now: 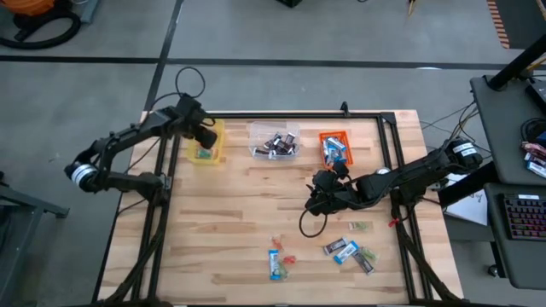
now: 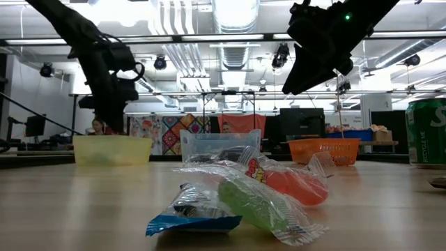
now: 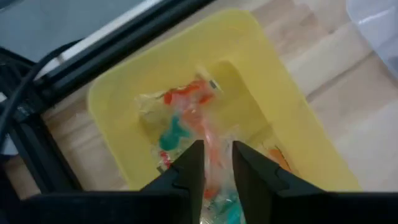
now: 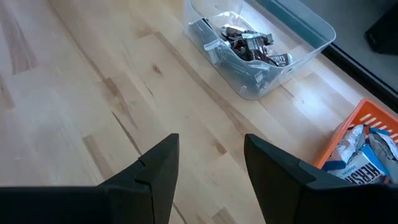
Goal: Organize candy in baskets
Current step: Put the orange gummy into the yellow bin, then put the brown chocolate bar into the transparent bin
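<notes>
Left gripper [image 3: 216, 163] hangs over the yellow basket [image 3: 292, 99], fingers slightly apart around a clear-wrapped candy [image 3: 208, 134]. Right gripper [image 4: 208, 165] open, empty, clear basket [image 4: 264, 43] ahead.

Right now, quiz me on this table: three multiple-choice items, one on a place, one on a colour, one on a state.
1. The left hand hangs over which bin?
A. yellow bin
B. clear bin
C. orange bin

2. What colour is the bin holding the blue-and-white bars?
A. yellow
B. clear
C. orange

3. The right hand is:
A. shut on a bar
B. open and empty
C. inside the clear bin

Answers:
1. A, its wrist view looks straight down into the yellow bin.
2. C, they lie in the orange bin.
3. B, bare table shows between its spread fingers.
</notes>
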You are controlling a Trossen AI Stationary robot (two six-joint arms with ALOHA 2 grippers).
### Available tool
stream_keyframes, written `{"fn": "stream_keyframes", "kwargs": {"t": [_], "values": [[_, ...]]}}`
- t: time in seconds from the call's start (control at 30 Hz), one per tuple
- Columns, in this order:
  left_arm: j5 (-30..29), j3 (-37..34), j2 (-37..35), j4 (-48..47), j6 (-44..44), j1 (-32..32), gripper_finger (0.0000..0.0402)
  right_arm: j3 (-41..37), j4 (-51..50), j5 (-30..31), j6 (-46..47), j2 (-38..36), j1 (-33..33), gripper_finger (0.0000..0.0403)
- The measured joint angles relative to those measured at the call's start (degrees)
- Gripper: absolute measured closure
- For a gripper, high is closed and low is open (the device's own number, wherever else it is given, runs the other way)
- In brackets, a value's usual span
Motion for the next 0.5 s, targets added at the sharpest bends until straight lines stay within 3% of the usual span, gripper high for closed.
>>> {"fn": "stream_keyframes", "kwargs": {"t": [0.27,0.4,0.5], "values": [[0.0,0.0,1.2,-0.3,0.8,-0.4,0.0289,0.0,0.0,-0.7,0.6,0.0,0.0,0.0229],[5.9,-0.1,-1.5,-2.2,-3.4,-3.6,0.0281,0.0,0.4,-6.3,-0.7,0.0,0.0,0.0229],[7.1,-0.2,-4.7,-2.0,-6.7,-10.1,0.0281,0.0,2.0,-12.1,-1.9,0.0,0.0,0.0229]]}}
